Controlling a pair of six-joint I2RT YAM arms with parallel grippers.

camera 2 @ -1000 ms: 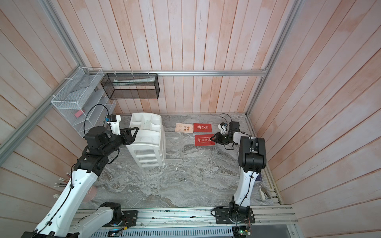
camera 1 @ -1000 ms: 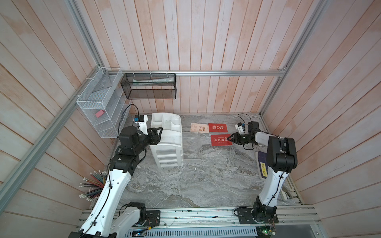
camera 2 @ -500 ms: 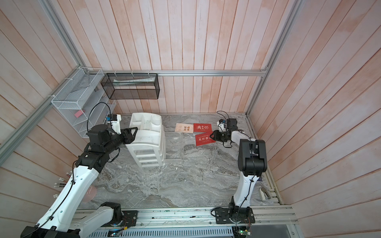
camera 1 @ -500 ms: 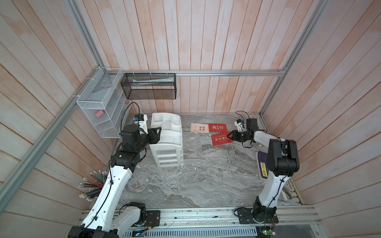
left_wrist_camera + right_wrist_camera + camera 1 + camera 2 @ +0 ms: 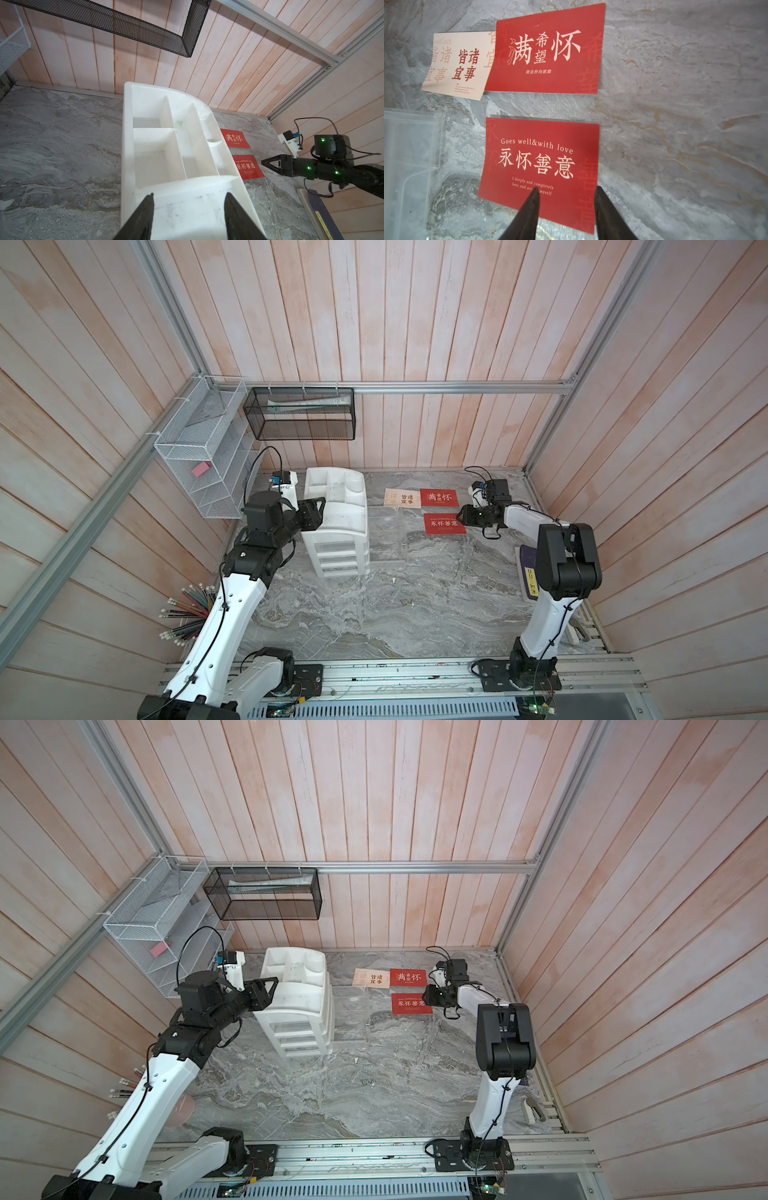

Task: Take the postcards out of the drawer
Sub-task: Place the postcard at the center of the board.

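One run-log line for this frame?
postcards: all three flat on table | clear drawer: pulled out | right gripper: open, by nearer red card | left gripper: open, at white organizer

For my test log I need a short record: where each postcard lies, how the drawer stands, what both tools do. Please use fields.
beige postcard: flat on the table, outside the clear drawer
far red postcard: flat, its edge over the beige one
near red postcard: flat, apart from both others
clear drawer: pulled out of the white organizer, no card seen inside
right tool: open, tips above the near red postcard
left tool: open, at the organizer's side
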